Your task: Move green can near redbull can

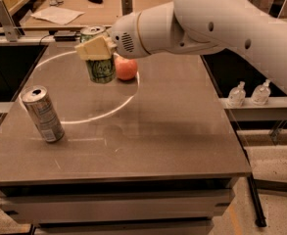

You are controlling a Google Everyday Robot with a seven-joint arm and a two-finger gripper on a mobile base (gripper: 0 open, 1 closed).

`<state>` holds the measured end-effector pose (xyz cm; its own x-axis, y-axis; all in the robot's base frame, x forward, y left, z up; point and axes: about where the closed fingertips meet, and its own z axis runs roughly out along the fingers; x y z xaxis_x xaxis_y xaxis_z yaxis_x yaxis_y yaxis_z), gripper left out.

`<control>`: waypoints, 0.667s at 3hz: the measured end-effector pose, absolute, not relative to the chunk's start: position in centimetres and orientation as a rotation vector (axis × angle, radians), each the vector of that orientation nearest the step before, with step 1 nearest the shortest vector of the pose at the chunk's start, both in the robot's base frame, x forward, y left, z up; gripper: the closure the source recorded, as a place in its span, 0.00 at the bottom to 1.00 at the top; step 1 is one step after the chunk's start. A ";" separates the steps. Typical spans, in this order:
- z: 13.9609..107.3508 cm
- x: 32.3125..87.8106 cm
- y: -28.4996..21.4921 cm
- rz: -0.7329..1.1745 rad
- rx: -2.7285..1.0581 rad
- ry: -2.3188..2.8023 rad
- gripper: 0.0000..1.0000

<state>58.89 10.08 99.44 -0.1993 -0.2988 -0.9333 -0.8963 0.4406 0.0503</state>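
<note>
No legible text on green can (102, 70)

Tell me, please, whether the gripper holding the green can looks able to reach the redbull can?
Probably yes: only open table lies between the gripper, shut on the green can, and the redbull can; the fruit sits behind.

end effector (97, 49) holding green can (102, 71) over table (182, 136) rear | redbull can (44, 115) front-left
</note>
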 end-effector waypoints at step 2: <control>98.5 55.5 11.1 0.829 -1.005 1.732 1.00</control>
